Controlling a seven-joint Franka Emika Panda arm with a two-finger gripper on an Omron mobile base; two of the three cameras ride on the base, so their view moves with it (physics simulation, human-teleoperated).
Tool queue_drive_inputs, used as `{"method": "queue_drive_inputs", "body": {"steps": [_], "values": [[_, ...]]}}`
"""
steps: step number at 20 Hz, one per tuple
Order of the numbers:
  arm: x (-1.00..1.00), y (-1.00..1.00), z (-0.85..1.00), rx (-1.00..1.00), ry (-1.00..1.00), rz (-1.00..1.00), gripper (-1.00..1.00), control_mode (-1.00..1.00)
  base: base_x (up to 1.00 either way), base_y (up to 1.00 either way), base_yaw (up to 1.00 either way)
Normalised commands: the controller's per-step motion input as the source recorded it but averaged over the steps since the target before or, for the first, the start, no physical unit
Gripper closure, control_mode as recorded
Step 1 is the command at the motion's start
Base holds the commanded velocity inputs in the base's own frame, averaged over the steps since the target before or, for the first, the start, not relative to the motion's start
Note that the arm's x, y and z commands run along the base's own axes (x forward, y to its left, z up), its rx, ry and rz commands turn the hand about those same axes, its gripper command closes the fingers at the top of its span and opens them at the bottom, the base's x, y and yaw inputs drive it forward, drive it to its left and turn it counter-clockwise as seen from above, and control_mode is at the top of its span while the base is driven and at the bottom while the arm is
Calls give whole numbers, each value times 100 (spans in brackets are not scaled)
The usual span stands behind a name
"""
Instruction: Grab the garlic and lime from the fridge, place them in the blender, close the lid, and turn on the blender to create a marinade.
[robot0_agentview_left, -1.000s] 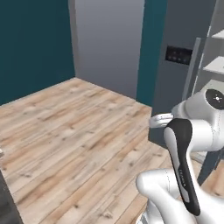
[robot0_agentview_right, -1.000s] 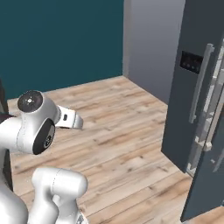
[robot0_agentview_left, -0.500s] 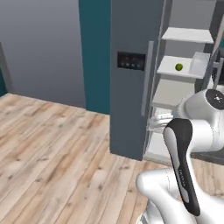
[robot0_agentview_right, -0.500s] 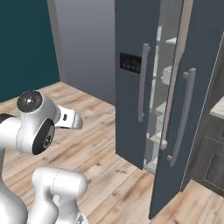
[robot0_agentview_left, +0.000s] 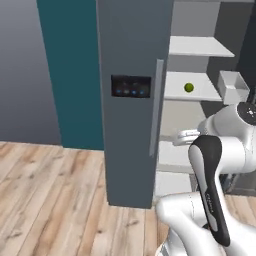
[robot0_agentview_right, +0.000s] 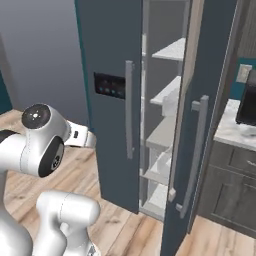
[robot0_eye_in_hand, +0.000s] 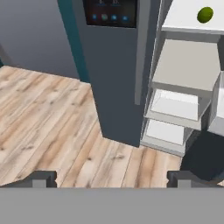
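Wooden floor (robot0_eye_in_hand: 52, 113) and teal wall (robot0_agentview_left: 70, 75) have swung aside as our base turned, so we now face the fridge (robot0_agentview_left: 132, 100), its right door open on pale shelves; that puts the first pick-up within our reach, we judge. Our gripper (robot0_eye_in_hand: 111, 178) is spread wide and empty, its fingers (robot0_eye_in_hand: 41, 178) low, and the lime (robot0_eye_in_hand: 204, 14) sits on a shelf far above and to the right of them. We cannot make out any garlic, and the open door (robot0_agentview_right: 200, 125) hides part of the shelves.
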Motion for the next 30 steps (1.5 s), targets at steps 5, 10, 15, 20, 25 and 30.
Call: {"method": "queue_drive_inputs", "body": {"steps": [5, 10, 15, 20, 25, 30], "values": [[0, 0, 0, 0, 0, 0, -100, 100, 95, 25, -39], [0, 0, 0, 0, 0, 0, -100, 100, 70, -4, -51], [0, 0, 0, 0, 0, 0, -100, 100, 69, 1, -23], [0, 0, 0, 0, 0, 0, -100, 100, 42, -6, -14], [0, 0, 0, 0, 0, 0, -100, 100, 32, -16, -12], [0, 0, 0, 0, 0, 0, -100, 100, 32, -18, -10]]}}
